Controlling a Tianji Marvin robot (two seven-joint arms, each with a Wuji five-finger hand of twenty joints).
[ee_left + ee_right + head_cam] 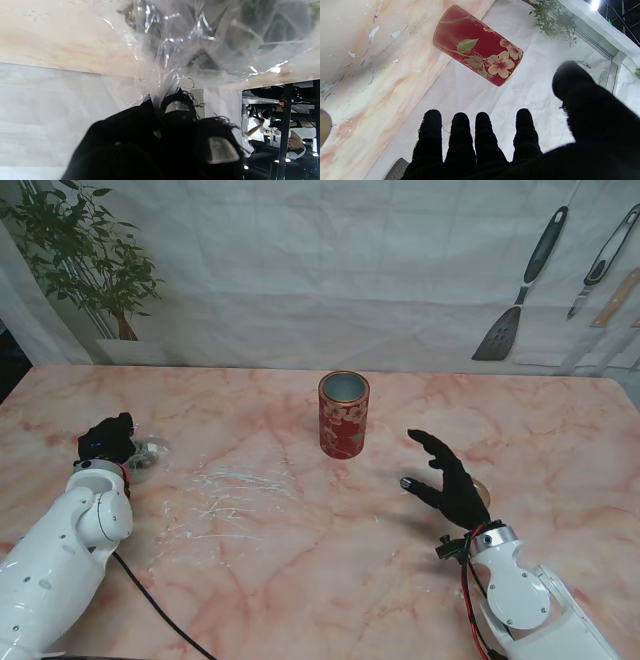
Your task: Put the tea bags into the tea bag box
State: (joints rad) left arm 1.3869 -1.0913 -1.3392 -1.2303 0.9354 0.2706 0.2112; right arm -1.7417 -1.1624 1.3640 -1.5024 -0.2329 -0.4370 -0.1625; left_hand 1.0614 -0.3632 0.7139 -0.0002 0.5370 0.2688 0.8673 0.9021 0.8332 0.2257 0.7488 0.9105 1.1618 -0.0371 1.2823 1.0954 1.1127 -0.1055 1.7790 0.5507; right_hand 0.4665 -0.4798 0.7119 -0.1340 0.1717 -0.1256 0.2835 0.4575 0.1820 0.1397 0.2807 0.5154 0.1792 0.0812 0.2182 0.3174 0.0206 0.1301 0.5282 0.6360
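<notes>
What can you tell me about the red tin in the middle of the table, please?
The red tin is a tall round canister printed with pale blossoms and green leaves, gold-edged at both ends. It stands upright with no lid, its silvery inside showing. It sits on the pink marble table, mid-table and far from me, and neither hand touches it.

Pink marble table (300, 580) with upright red floral tea tin (343, 415), clear plastic bag (148, 456).

Pink-veined marble table (300, 580) fronts a creased white backdrop sheet (330, 270). Potted plant (85, 255) stands at far left corner, w/ leaves also showing in right wrist view. On far right of backdrop hang a black slotted spatula (515, 305) & two more utensils (600, 260) beside it. White scuff marks (235, 495) streak tabletop left of centre.
</notes>
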